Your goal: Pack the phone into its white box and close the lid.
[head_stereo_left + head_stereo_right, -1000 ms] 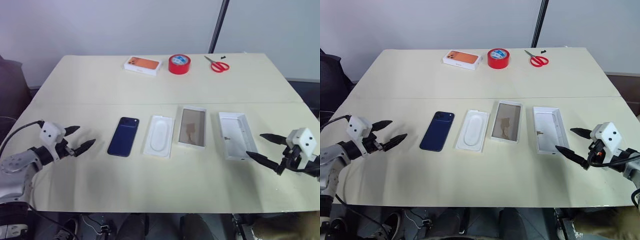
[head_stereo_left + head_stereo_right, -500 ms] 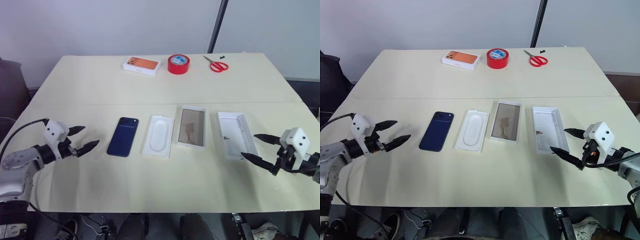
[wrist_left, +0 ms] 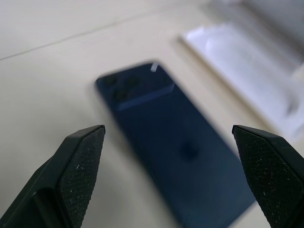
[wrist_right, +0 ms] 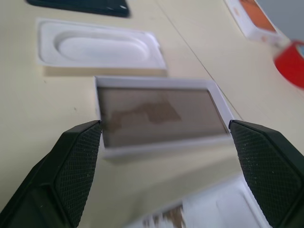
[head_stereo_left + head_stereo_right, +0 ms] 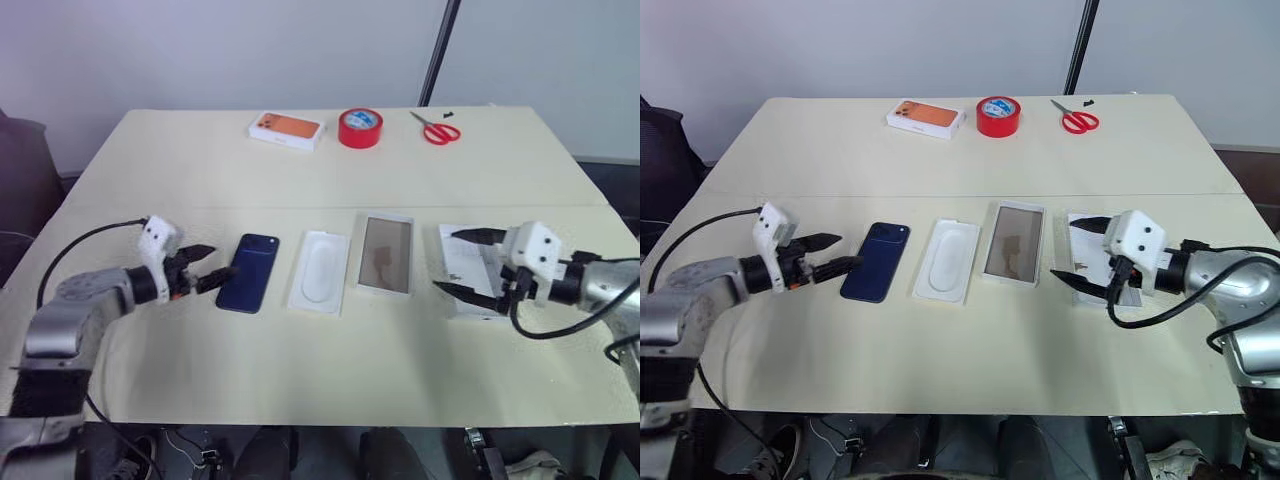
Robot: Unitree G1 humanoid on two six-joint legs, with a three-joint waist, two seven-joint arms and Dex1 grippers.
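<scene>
Left gripper (image 5: 208, 279) wide, empty, at the phone's (image 5: 248, 272) 9 o'clock | right gripper (image 5: 1076, 248) wide, empty, over the lid (image 5: 463, 262) | box (image 5: 319, 272) at phone's 3 o'clock | risk: you nudge the flat phone instead of lifting.

On the worktop (image 5: 200, 380) lies one dark blue phone (image 5: 247, 273), back up. Beside it stand three open white pieces in a row: one shallow insert with an oval recess (image 5: 319, 272), one tray with a brownish reflecting bottom (image 5: 385, 254), and one deeper white tray (image 5: 468, 268). At the far edge there is one closed white box with an orange phone picture (image 5: 287, 130) (the only closed box here), one roll of red tape (image 5: 359, 128), and one pair of red-handled scissors (image 5: 435, 129). Two small dark specks lie just beyond the scissors; what they are cannot be told. Two grippers reach in, one left gripper (image 5: 210, 271) and one right gripper (image 5: 462, 264), each with two black fingers.
</scene>
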